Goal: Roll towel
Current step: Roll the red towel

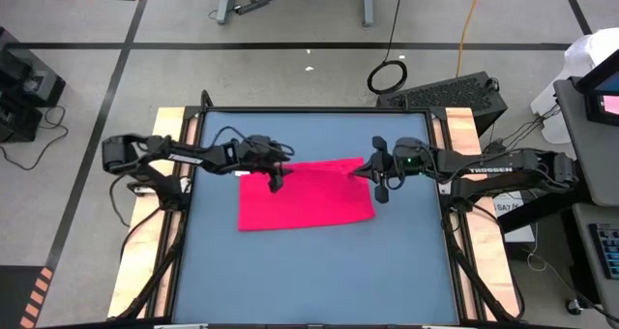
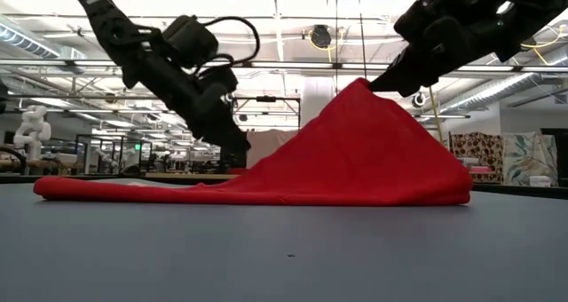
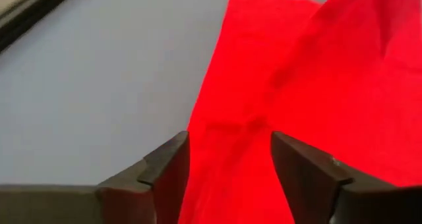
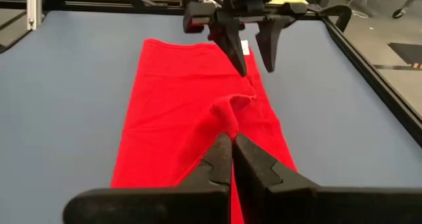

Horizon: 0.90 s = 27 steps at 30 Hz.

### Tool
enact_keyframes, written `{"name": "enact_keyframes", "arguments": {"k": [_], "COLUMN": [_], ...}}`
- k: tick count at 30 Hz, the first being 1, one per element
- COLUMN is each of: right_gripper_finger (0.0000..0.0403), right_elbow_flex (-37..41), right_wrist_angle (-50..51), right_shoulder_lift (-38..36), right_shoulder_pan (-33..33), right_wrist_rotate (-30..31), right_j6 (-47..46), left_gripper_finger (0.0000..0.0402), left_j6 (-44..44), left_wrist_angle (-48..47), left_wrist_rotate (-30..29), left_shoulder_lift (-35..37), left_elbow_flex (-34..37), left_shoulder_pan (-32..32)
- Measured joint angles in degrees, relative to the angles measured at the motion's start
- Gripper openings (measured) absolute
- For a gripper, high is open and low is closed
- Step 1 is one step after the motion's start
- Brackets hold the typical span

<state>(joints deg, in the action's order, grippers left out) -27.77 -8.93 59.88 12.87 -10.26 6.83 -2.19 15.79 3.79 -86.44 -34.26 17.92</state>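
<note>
Two grippers work at the towel [image 1: 306, 195], which lies soft and limp on the table [image 1: 319, 271]: the right gripper [image 4: 232, 159] is closed on a raised fold, the left gripper [image 3: 229, 165] stands open over the opposite edge, holding nothing.

We're seeing two matte black jointed arms, looping black cables, white TROSSEN lettering on the right arm, wedge-shaped black jaws.

Bright pinkish-red towel [image 1: 305, 195] with small white tag [image 4: 245, 47], plain blue tabletop [image 1: 319, 271], dark arms.
</note>
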Motion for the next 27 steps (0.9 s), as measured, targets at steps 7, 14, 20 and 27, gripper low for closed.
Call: {"name": "enact_keyframes", "arguments": {"k": [7, 14, 20, 27], "right_gripper_finger": [0.0000, 0.0000, 0.0000, 0.0000], "right_elbow_flex": [0.0, 0.0, 0.0, 0.0], "right_wrist_angle": [0.0, 0.1, 0.1, 0.1], "right_shoulder_lift": [0.0, 0.0, 0.0, 0.0], "right_shoulder_pan": [-0.7, -1.0, -1.0, -1.0], "right_wrist_rotate": [1.4, 3.0, 2.9, 2.8], "right_j6": [-0.3, -0.8, -1.6, -1.2], "left_gripper_finger": [0.0221, 0.0218, 0.0153, 0.0016], "left_j6": [4.3, 6.2, 8.7, 8.9], "left_wrist_angle": [0.3, 0.4, 0.5, -0.2], "left_wrist_rotate": [2.4, 3.7, 3.9, 4.0], "left_shoulder_lift": [-2.6, -5.2, -5.2, -4.2], "left_elbow_flex": [-0.1, -0.1, -0.1, -0.1], "left_shoulder_pan": [0.3, 0.8, 0.2, -1.1]}}
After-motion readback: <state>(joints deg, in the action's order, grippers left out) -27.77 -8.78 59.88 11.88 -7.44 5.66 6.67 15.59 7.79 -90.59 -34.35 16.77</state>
